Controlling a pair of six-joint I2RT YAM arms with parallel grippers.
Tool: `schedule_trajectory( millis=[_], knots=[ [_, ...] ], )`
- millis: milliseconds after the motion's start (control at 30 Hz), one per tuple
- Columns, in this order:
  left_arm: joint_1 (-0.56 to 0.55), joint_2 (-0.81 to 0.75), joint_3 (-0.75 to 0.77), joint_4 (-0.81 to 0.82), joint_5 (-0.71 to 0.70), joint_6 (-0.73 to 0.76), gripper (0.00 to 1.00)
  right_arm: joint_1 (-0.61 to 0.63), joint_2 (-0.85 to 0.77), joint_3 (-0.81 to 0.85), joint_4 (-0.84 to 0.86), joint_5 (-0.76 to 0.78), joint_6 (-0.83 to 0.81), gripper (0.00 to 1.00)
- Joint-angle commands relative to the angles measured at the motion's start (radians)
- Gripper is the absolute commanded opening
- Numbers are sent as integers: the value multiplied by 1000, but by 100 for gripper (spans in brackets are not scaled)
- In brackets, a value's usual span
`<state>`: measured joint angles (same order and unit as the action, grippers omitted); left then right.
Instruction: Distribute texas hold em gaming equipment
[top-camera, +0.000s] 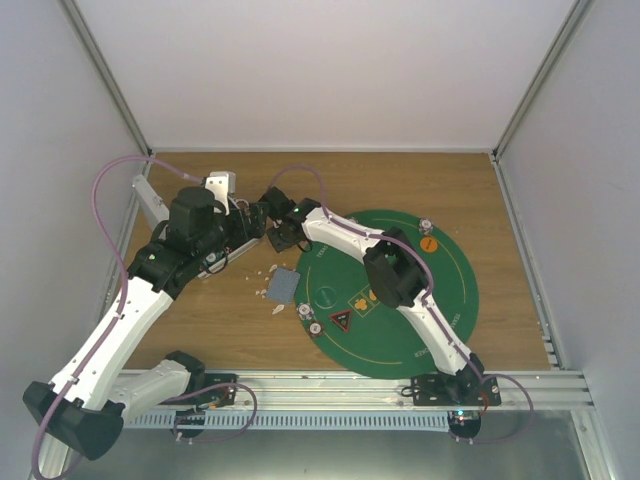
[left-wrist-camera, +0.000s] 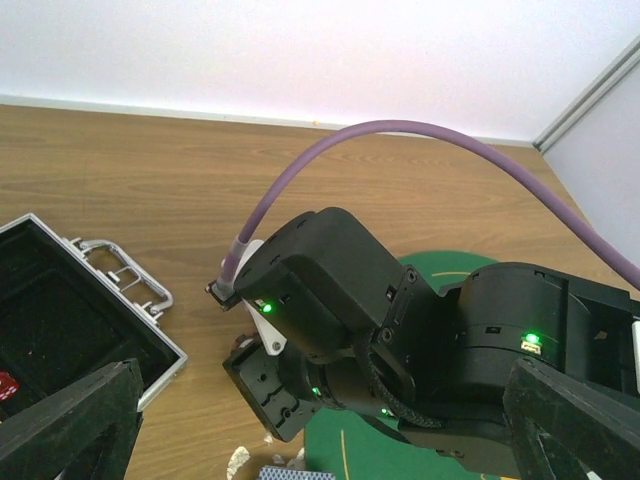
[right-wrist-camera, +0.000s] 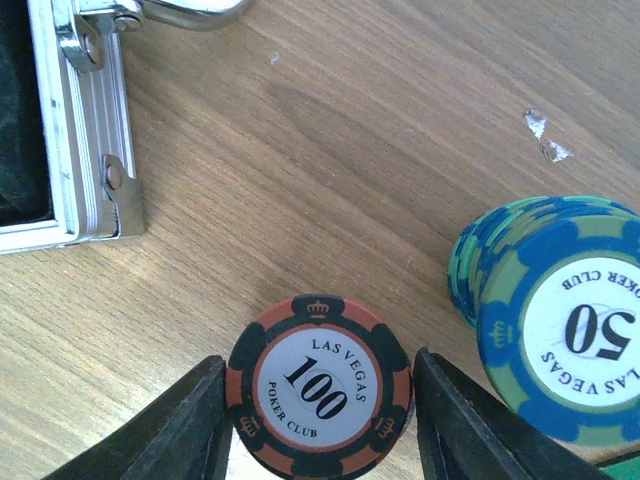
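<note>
Wooden table (top-camera: 225, 325) enclosed by white walls (top-camera: 330, 70). The right gripper (right-wrist-camera: 320, 425) has its jaws part open around a 100 chip (right-wrist-camera: 318, 385) lying flat on the wood, near a stack of 50 chips (right-wrist-camera: 560, 320) and a case (right-wrist-camera: 75, 130). The left gripper (left-wrist-camera: 325, 430) is wide open.

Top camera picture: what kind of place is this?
Probably a robot test booth, not a casino: plain white walls box in a wooden table, a left arm and right arm are bolted at its near edge, and a green poker mat lies on it.
</note>
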<state>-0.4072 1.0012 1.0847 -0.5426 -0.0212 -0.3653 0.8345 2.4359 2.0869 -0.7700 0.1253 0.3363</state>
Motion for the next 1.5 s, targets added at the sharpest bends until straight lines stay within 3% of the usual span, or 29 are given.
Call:
schedule_trajectory(
  millis=[0, 867, 1467],
  knots=[
    [8, 5, 3, 47, 7, 10, 99, -8, 26, 25, -17, 17, -15, 49],
    [10, -1, 1, 44, 6, 8, 99, -7, 32, 22, -27, 22, -18, 49],
    [12, -4, 3, 42, 1, 6, 99, -8, -24, 25, -5, -6, -42, 39]
  ],
)
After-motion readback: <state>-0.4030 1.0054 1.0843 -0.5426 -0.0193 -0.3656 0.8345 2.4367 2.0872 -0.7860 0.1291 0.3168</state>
